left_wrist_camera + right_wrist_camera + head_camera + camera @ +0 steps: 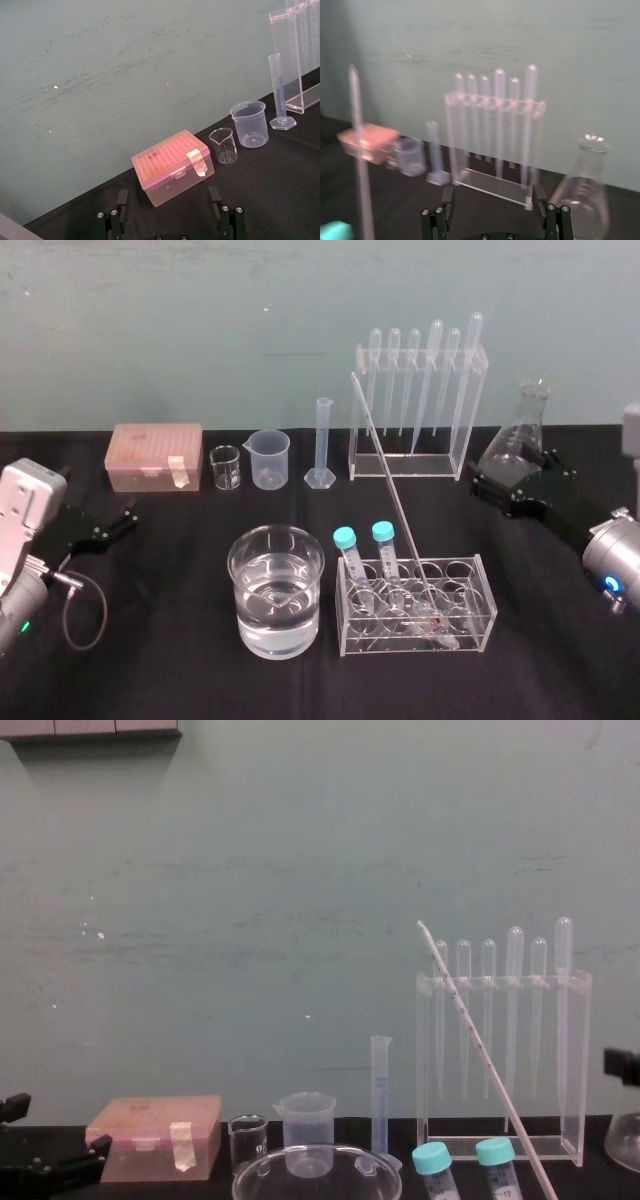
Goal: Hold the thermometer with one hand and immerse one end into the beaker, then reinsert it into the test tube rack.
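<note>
Read the head view as a dial centred on the table. The left gripper [118,525] lies idle at 9 o'clock and the right gripper [500,485] is moving at 3 o'clock, each with its jaws spread wide and nothing between them. The thermometer [392,495] has its foot in the low test tube rack [480,625] at 5 o'clock and leans up towards 11 o'clock. The beaker [275,625], partly filled with water, sits just beside the rack at 7 o'clock. The risks lie mostly in the rod itself; it is thin, smooth glass, so a hard pinch could snap it and a light one could let it slide. Because it leans in its hole, a straight upward pull could bind it and drag the light rack or upset the blue-capped tubes [383,533]. Its long upper end could swing into the pipette stand [470,415] behind. The right gripper could also nudge the conical flask [520,435] close behind it as it leaves. The head view shows the red-tipped foot in the rack and the water level; the chest view shows the thermometer [480,1045] side-on, crossing in front of the pipette stand, with its scale marks. The right wrist view shows how close the flask [585,195] is to the fingers; the left wrist view shows a pink tip box [172,167].
</note>
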